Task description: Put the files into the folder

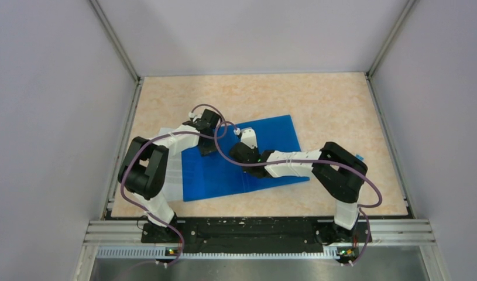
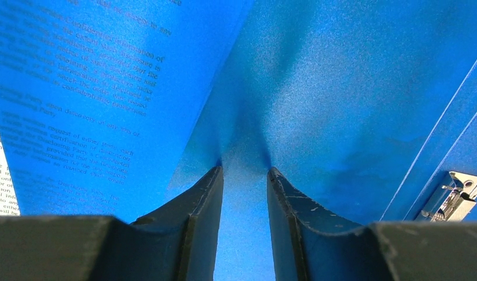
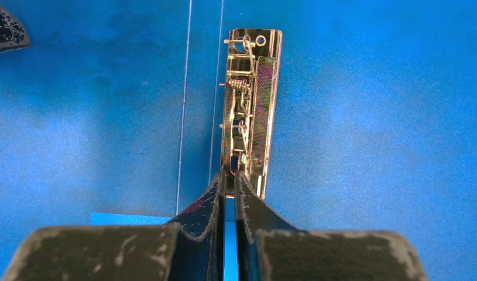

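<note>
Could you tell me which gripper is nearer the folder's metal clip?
Right. The right gripper sits with its tips at one end of the clip; the left gripper is on the cover of the folder, well apart from the clip.

The folder (image 1: 277, 132) is bright blue, the files (image 1: 172, 174) white with black text.
</note>
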